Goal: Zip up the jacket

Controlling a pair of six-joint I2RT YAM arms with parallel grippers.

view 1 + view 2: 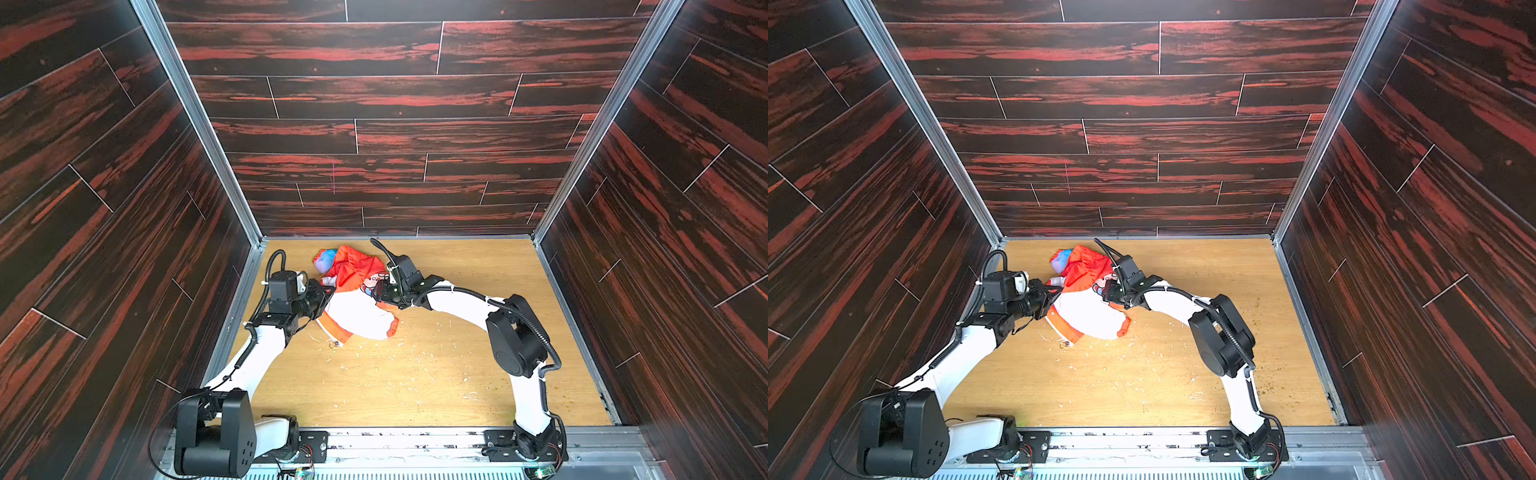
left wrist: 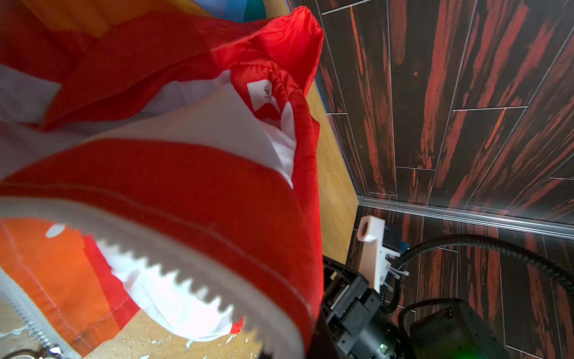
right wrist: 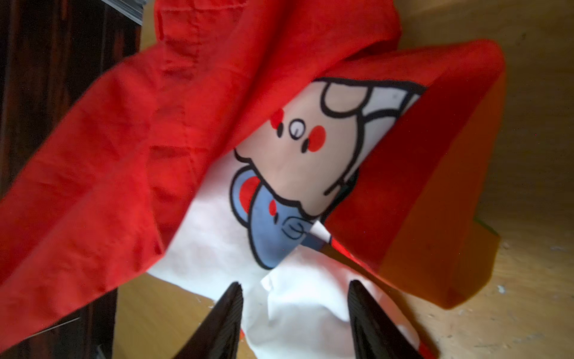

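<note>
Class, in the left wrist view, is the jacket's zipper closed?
No: on the jacket the zipper teeth run bare, no mating row meshed in.

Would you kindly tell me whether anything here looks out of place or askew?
Yes: the jacket lies crumpled rather than flat toward the far left corner of the table, its red hood folded over the body. Pale flecks litter the table in front of it.

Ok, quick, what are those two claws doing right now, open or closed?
Left gripper: closed, seemingly pinching the jacket at its edge.
Right gripper: open, white jacket fabric between its jaws, not yet clamped.
</note>
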